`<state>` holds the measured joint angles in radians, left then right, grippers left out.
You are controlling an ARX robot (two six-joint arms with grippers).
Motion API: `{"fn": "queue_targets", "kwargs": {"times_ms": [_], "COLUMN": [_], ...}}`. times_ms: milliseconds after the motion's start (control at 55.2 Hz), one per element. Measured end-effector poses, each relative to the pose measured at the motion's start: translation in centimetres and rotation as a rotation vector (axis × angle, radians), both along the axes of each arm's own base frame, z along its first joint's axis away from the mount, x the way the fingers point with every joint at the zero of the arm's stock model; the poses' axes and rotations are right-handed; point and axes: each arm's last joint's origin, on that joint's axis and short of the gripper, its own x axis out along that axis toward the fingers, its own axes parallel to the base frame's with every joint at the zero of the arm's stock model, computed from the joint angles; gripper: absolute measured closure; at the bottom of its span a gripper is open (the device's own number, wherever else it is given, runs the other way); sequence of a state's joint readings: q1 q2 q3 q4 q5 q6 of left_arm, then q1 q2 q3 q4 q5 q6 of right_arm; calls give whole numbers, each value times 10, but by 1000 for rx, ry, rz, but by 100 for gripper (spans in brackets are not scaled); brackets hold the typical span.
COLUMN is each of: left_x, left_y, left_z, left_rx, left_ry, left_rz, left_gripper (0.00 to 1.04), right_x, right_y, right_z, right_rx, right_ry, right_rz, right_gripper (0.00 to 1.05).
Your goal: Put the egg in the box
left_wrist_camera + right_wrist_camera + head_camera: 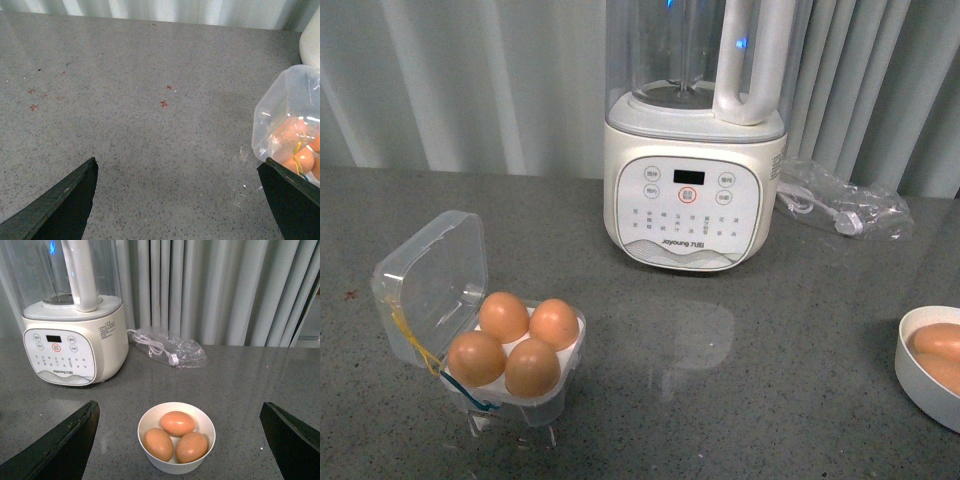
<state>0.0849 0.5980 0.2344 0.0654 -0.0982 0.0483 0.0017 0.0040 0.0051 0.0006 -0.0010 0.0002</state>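
Note:
The box (432, 268) stands at the table's front left with its clear lid tipped open, and brown eggs (504, 316) fill its several holes. Three more brown eggs (177, 423) lie in a round white bowl (172, 467); the same bowl (912, 375) sits at the right edge of the front view. My right gripper (180, 405) is open, hovering on the near side of that bowl with nothing between its fingers. My left gripper (179, 162) is open over bare table, and the box lid (287, 112) lies just off one fingertip (280, 185). Neither gripper shows in the front view.
A white Joyoung blender (692, 190) with a clear jug stands at the back centre, also visible as the blender (70, 340) in the right wrist view. A clear plastic bag holding a cable (840, 205) lies to its right. Curtains hang behind the table.

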Motion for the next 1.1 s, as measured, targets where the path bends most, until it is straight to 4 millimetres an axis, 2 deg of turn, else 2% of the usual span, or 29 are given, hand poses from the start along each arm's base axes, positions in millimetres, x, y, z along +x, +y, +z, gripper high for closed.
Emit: {"fn": "queue_targets", "kwargs": {"times_ms": [380, 688, 887, 1104], "left_x": [70, 114, 133, 138], "left_y": [6, 9, 1, -27], "left_z": [0, -28, -36, -33], "left_rx": [35, 120, 127, 124], "left_ry": [71, 179, 196, 176], "left_rz": [-109, -141, -169, -238], "left_gripper": [7, 7, 7, 7], "right_x": [0, 0, 0, 0], "right_y": [0, 0, 0, 0], "right_z": [0, 0, 0, 0], "right_rx": [0, 0, 0, 0], "right_ry": [0, 0, 0, 0], "right_rz": [0, 0, 0, 0], "right_gripper": [7, 7, 7, 7]}}
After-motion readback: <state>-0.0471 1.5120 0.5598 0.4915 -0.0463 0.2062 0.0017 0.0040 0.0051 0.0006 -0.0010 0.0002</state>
